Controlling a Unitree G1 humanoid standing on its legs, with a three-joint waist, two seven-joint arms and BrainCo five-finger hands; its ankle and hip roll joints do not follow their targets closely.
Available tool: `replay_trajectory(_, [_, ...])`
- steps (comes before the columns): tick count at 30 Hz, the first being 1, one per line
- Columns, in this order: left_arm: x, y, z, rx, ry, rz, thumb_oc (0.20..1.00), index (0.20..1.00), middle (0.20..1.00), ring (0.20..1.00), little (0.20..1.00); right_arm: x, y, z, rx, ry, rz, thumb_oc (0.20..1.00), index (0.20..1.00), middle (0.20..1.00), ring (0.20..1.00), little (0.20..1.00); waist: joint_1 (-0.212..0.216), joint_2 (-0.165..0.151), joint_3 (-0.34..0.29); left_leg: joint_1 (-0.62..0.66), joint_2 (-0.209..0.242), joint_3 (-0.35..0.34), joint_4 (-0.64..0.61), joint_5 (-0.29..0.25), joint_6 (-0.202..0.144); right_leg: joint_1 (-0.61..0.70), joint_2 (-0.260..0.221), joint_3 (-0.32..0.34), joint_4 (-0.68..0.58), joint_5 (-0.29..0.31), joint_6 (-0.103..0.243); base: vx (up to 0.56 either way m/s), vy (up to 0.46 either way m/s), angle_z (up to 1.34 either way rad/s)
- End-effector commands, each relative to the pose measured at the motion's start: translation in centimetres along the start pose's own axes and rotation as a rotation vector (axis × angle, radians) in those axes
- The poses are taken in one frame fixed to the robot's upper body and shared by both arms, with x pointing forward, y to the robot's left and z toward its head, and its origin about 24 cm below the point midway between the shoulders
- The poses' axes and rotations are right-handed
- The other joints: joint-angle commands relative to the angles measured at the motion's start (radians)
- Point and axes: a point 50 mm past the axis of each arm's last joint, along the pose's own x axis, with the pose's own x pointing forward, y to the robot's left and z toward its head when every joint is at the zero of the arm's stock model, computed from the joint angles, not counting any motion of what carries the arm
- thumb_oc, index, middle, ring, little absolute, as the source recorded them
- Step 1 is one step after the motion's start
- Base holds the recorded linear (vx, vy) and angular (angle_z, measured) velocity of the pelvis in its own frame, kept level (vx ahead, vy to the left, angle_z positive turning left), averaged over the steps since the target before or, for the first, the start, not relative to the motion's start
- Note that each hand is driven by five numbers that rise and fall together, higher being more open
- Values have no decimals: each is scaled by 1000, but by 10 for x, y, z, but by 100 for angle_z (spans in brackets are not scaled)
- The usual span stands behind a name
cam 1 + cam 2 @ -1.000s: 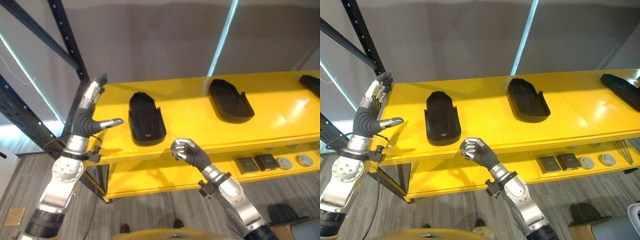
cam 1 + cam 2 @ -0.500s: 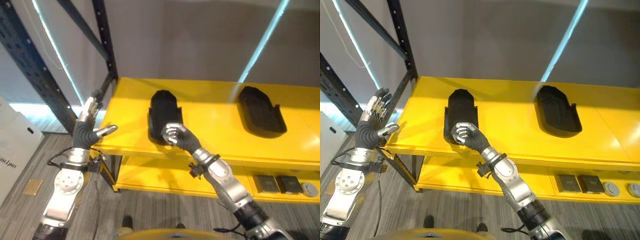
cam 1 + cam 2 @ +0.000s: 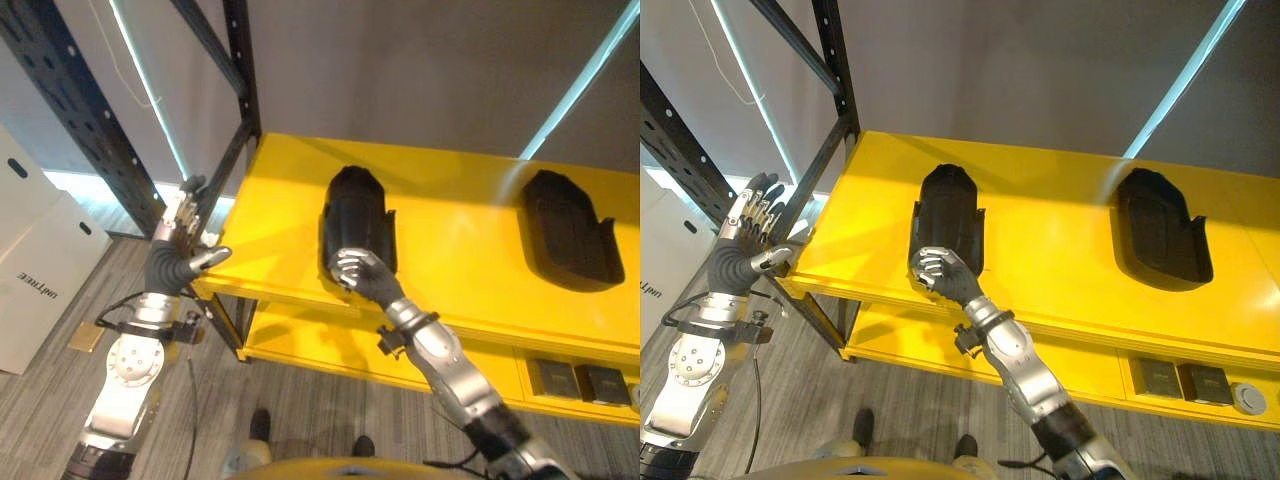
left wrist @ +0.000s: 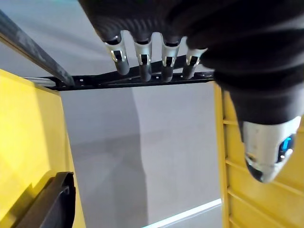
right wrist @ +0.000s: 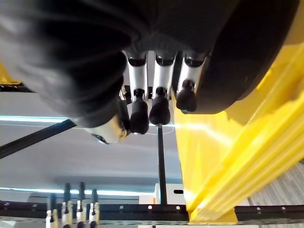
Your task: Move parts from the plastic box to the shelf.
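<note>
On the yellow shelf (image 3: 450,215) two black parts (image 3: 357,217) already lie, while the left hand (image 3: 178,262) is spread and the right hand (image 3: 357,278) is clenched, both empty.

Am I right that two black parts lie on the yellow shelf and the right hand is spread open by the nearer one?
Not quite. Two black parts do lie on the yellow shelf, but the right hand by the nearer one is curled shut, holding nothing, as the right eye view shows.

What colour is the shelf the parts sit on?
Bright yellow; the shelf shows best in the right eye view, holding black parts.
</note>
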Motion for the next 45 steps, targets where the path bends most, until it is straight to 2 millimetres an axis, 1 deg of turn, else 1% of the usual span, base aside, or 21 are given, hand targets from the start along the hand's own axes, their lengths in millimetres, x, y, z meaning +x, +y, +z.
replay_trajectory(1, [15, 4, 22, 12, -137, -18, 1000, 1000, 1000, 1000, 1000, 11, -5, 40, -23, -208, 6, 200, 200, 200, 200, 200, -15, -45, 14, 94, 12, 55, 0, -155, -9, 41, -21, 12, 3, -132, 13, 0, 0, 0])
replay_trajectory(2, [14, 4, 21, 3, -136, -8, 1000, 1000, 1000, 1000, 1000, 6, -6, 49, -20, -245, 2, 200, 200, 200, 200, 200, -24, -43, 13, 98, 13, 64, 0, -157, -8, 38, -20, 20, 3, -129, 13, -9, 13, -4])
replay_trajectory(3, [14, 4, 21, 3, -137, -5, 1000, 1000, 1000, 1000, 1000, 4, -8, 53, -21, -265, -7, 200, 200, 200, 200, 200, -31, -43, 12, 100, 14, 68, 0, -158, -7, 37, -20, 24, 3, -129, 14, -6, 11, -4])
replay_trajectory(5, [14, 4, 21, 3, -138, -4, 1000, 1000, 1000, 1000, 1000, 1, -8, 55, -13, -274, -8, 200, 200, 200, 200, 200, -35, -42, 12, 102, 15, 73, 0, -159, -6, 36, -21, 28, 3, -128, 14, -5, 12, -22])
replay_trajectory(7, [12, 5, 22, 7, -136, -4, 1000, 1000, 1000, 1000, 1000, -7, -9, 59, -1, -284, 2, 200, 200, 200, 200, 200, -51, -40, 12, 108, 15, 85, 0, -162, -5, 35, -22, 40, 3, -126, 15, -11, 14, -30])
replay_trajectory(9, [12, 5, 22, 6, -135, -5, 1000, 1000, 1000, 1000, 1000, -11, -8, 56, 12, -269, 10, 200, 200, 200, 200, 200, -58, -40, 11, 109, 15, 87, 0, -162, -6, 34, -21, 42, 4, -126, 15, -12, 0, -22])
replay_trajectory(12, [10, 4, 20, -1, -128, -8, 1000, 1000, 1000, 1000, 1000, -15, -6, 45, 55, -221, 17, 200, 200, 200, 200, 200, -67, -38, 12, 111, 17, 92, 0, -163, -6, 33, -21, 44, 4, -127, 14, 0, 0, 0])
replay_trajectory(15, [9, 4, 20, 0, -123, -9, 1000, 1000, 1000, 1000, 1000, -16, -4, 40, 63, -198, 22, 200, 200, 200, 200, 200, -68, -38, 12, 113, 17, 92, 0, -164, -7, 32, -21, 44, 4, -126, 14, 0, 0, 0])
replay_trajectory(16, [9, 4, 19, -2, -121, -8, 1000, 1000, 1000, 1000, 1000, -15, -1, 34, 82, -172, 35, 200, 200, 200, 200, 200, -68, -38, 12, 114, 18, 92, 0, -164, -7, 33, -21, 45, 4, -127, 14, 0, 0, 0])
replay_trajectory(17, [9, 4, 19, -2, -121, -8, 1000, 1000, 1000, 1000, 1000, -15, -1, 34, 82, -172, 35, 200, 200, 200, 200, 200, -68, -38, 12, 114, 18, 92, 0, -164, -7, 33, -21, 45, 4, -127, 14, 0, 0, 0])
replay_trajectory(18, [8, 3, 18, -20, -114, -6, 1000, 1000, 1000, 1000, 1000, -12, 3, 23, 144, -134, 44, 200, 200, 200, 200, 200, -67, -37, 13, 116, 19, 91, 0, -163, -8, 35, -20, 45, 4, -127, 13, 0, 0, 0])
replay_trajectory(19, [8, 3, 18, -20, -114, -6, 1000, 1000, 1000, 1000, 1000, -12, 3, 23, 144, -134, 44, 200, 200, 200, 200, 200, -67, -37, 13, 116, 19, 91, 0, -163, -8, 35, -20, 45, 4, -127, 13, 0, 0, 0])
replay_trajectory(21, [8, 1, 16, -47, -109, -16, 1000, 1000, 1000, 1000, 1000, -4, 7, 4, 244, -71, 38, 200, 200, 200, 200, 200, -60, -37, 13, 116, 21, 89, 0, -162, -9, 38, -18, 43, 3, -129, 10, 0, 0, 0])
replay_trajectory(22, [9, 1, 16, -46, -110, -16, 1000, 1000, 1000, 1000, 1000, -3, 8, 3, 243, -72, 38, 200, 200, 200, 200, 200, -61, -38, 14, 117, 21, 88, 0, -162, -9, 39, -18, 42, 3, -129, 10, 0, 0, 0])
replay_trajectory(24, [10, -2, 15, -61, -110, -34, 1000, 1000, 1000, 1000, 1000, 5, 10, -3, 222, -40, 58, 200, 200, 200, 200, 200, -51, -38, 13, 115, 21, 83, 0, -162, -10, 40, -16, 39, 4, -131, 9, 2, -5, 2])
replay_trajectory(29, [9, -7, 9, -77, -71, -67, 1000, 1000, 1000, 1000, 1000, 13, 7, -3, 151, -28, 59, 200, 200, 200, 200, 200, -38, -39, 13, 113, 20, 75, 0, -161, -10, 44, -14, 31, 4, -134, 7, 4, -4, 4])
replay_trajectory(32, [8, -7, 8, -68, -60, -73, 1000, 1000, 1000, 1000, 1000, 14, 5, -3, 138, -27, 55, 200, 200, 200, 200, 200, -36, -39, 13, 113, 20, 73, 0, -161, -10, 45, -13, 29, 4, -134, 7, 0, 0, 0])
replay_trajectory(37, [3, -6, -3, -26, 18, -102, 1000, 1000, 1000, 1000, 1000, 22, -8, 10, 58, -68, 20, 200, 200, 200, 200, 200, -23, -37, 9, 112, 21, 64, 0, -161, -9, 49, -12, 18, 4, -135, 7, 0, 0, 0])
replay_trajectory(39, [2, -7, -5, -28, 29, -109, 1000, 1000, 1000, 1000, 1000, 25, -12, 11, 40, -69, 8, 200, 200, 200, 200, 200, -17, -38, 6, 110, 20, 60, 0, -161, -9, 50, -11, 16, 3, -136, 7, 12, -10, 4])
replay_trajectory(42, [2, -9, -5, -38, 33, -117, 1000, 1000, 1000, 1000, 1000, 29, -13, 8, 24, -55, -1, 200, 200, 200, 200, 200, -13, -36, 4, 107, 19, 57, 0, -160, -9, 50, -11, 14, 3, -136, 7, 9, -4, 8])
replay_trajectory(45, [3, -10, -5, -48, 37, -137, 1000, 1000, 1000, 1000, 1000, 34, -17, -6, -14, 16, -20, 200, 200, 200, 200, 200, -1, -34, 1, 105, 17, 53, 0, -161, -8, 51, -11, 8, 3, -136, 7, 23, 0, 8])
